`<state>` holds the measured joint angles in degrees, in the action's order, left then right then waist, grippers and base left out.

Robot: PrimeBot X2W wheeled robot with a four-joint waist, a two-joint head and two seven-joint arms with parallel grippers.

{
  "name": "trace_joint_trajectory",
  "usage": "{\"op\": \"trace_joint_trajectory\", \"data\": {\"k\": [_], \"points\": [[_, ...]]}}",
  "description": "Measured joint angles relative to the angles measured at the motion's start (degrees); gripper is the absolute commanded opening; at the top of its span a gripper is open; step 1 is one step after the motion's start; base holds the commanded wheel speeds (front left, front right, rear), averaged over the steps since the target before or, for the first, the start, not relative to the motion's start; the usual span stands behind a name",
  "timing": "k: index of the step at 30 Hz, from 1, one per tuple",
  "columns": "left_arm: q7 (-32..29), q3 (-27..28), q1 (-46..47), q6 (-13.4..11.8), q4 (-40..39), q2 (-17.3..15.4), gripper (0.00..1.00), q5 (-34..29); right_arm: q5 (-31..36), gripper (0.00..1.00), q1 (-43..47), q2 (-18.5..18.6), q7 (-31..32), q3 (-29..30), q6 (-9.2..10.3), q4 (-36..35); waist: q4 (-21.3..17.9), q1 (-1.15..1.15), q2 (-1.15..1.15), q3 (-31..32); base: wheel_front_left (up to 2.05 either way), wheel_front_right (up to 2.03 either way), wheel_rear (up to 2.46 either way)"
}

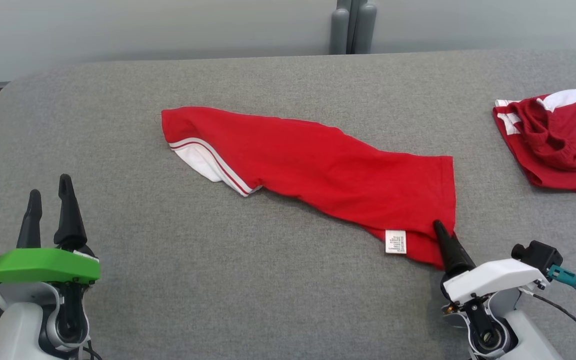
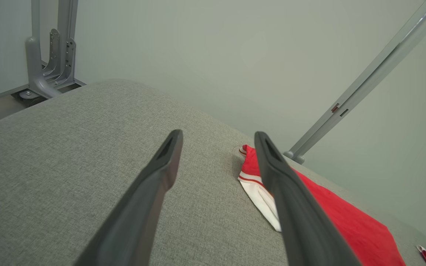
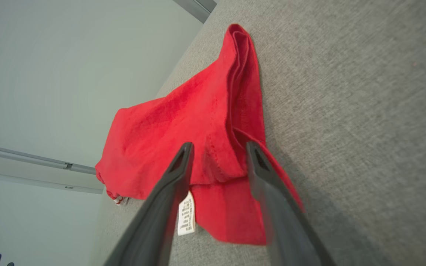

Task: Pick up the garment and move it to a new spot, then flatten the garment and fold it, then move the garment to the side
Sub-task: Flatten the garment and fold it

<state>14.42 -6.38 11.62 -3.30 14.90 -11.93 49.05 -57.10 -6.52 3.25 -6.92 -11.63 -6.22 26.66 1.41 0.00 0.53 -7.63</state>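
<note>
The garment [image 1: 318,165], red with a white, red-striped sleeve at its left end, lies stretched slantwise across the grey table [image 1: 268,300]. My right gripper [image 1: 440,227] is at its near right corner, beside the white label [image 1: 396,241]. In the right wrist view its fingers [image 3: 219,145] stand apart, straddling a raised fold of the garment [image 3: 183,122] at the hem. My left gripper [image 1: 50,186] rests open at the lower left, well clear of the cloth. The left wrist view has its jaws [image 2: 217,135] wide apart, with the sleeve end of the garment [image 2: 261,192] ahead.
A second red and white garment [image 1: 558,140] lies crumpled at the table's right edge. A grey post [image 1: 353,25] stands behind the far edge. The table's left corner is rounded. Bare grey cloth surface runs along the front and left.
</note>
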Motion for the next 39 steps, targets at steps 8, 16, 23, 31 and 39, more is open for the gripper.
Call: {"op": "trace_joint_trajectory", "data": {"k": [8,16,23,31,39], "points": [[0.0,0.6,-2.5,-0.3,-1.2,-0.2,1.00,-0.1,0.0,0.44,-0.2,0.0,1.7,-0.9,-0.31,1.2,0.9,0.00,0.00,0.8,0.00,0.00,0.00],[0.0,1.1,-3.7,-0.9,-2.8,-0.3,1.00,-0.1,-0.4,0.35,-0.5,0.1,2.2,-1.0,-0.31,3.1,0.7,0.00,0.00,1.1,0.00,0.00,0.00],[0.0,1.3,-4.8,-1.4,-3.6,-0.4,1.00,-0.1,0.4,0.00,-3.0,0.7,2.4,-1.8,-0.32,3.9,0.1,0.00,0.00,1.0,0.00,0.00,0.00],[-1.9,-1.3,-5.7,-1.5,-4.2,1.1,1.00,0.6,0.5,0.00,-5.4,2.4,0.3,-0.4,-0.49,0.2,-0.8,0.00,0.00,1.0,0.00,0.00,0.00],[-8.0,-9.5,-7.2,0.3,0.0,6.4,1.00,2.5,0.0,0.00,-8.4,4.3,-0.2,0.2,-0.82,-3.8,-2.7,0.00,0.00,0.9,0.00,0.00,0.00]]}}
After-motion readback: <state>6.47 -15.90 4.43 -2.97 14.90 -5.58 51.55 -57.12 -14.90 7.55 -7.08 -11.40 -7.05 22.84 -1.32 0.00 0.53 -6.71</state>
